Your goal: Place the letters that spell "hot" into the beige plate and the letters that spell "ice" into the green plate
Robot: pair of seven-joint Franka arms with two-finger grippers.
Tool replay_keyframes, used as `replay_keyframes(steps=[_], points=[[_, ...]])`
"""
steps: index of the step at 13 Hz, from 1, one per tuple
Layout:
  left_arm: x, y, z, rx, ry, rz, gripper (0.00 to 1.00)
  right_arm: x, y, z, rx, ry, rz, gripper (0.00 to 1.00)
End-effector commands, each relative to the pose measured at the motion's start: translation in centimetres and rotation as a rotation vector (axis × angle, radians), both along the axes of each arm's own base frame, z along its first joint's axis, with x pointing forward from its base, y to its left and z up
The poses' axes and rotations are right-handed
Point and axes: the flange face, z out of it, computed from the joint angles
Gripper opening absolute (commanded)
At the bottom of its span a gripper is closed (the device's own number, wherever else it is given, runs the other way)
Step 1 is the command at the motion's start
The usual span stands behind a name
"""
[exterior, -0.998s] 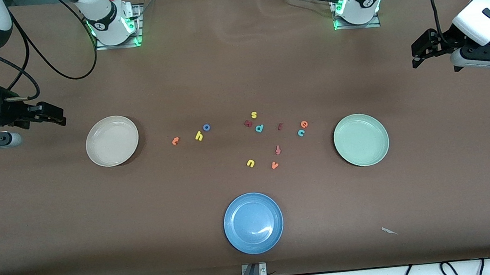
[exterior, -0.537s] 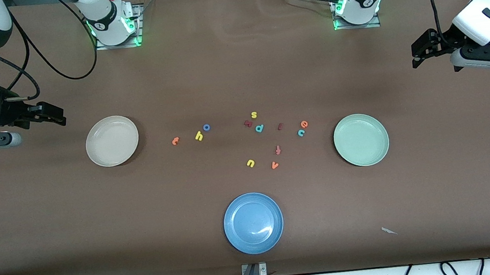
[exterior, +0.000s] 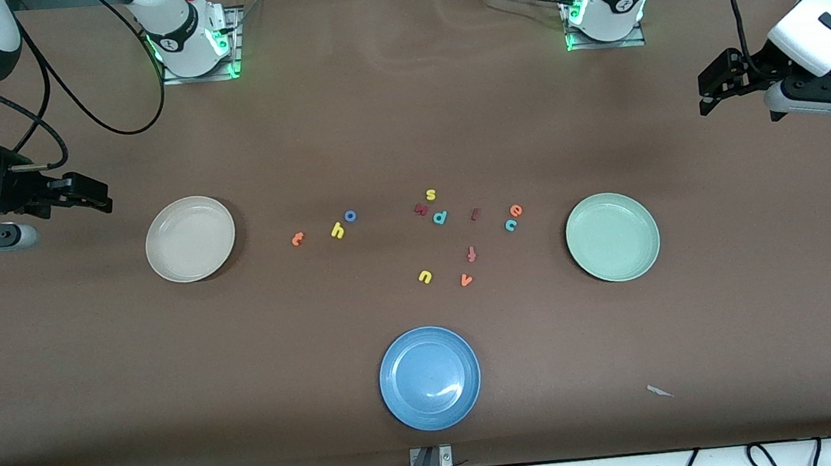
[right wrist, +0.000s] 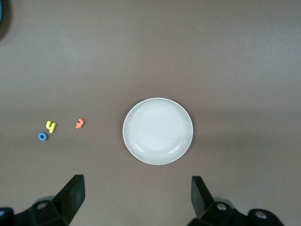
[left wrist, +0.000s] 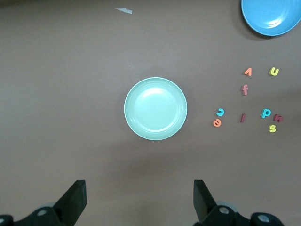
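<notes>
Nearby, blue plate (exterior: 429, 378) holds nothing.

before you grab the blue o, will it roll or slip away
The blue o lies flat as a small ring, so it probably won't roll. It looks thin and light, so a nudge could slide it on the smooth table. It sits right beside the yellow h, which may get bumped.

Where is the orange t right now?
The orange t lies on the table between the beige plate and the yellow h, toward the right arm's end of the letter scatter; the right wrist view shows it too.
</notes>
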Motion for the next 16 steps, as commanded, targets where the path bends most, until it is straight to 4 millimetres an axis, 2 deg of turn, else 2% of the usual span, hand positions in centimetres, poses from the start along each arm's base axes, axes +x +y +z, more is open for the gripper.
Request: replay_keyframes(steps=[1, 11, 12, 13, 16], points=[[0.2, -0.1, 0.7, 0.016, 0.001, -0.023, 1.00, -0.2, 0.1, 0.4, 0.006, -0.002, 0.002, 1.00], [0.4, 0.1, 0.5, 0.014, 0.000, -0.012, 1.00, -0.3, 0.1, 0.4, 0.004, 0.004, -0.001, 1.00], [0.9, -0.1, -0.7, 0.017, 0.020, -0.015, 1.00, -0.3, 0.1, 0.4, 0.004, 0.004, -0.001, 1.00], [1.9, -0.1, -2.6, 0.020, 0.056, -0.022, 1.00, -0.3, 0.1, 0.4, 0.004, 0.004, -0.001, 1.00], [2.6, -0.6, -5.1, 0.014, 0.106, -0.033, 1.00, -0.3, 0.1, 0.5, 0.004, 0.005, -0.001, 1.00]])
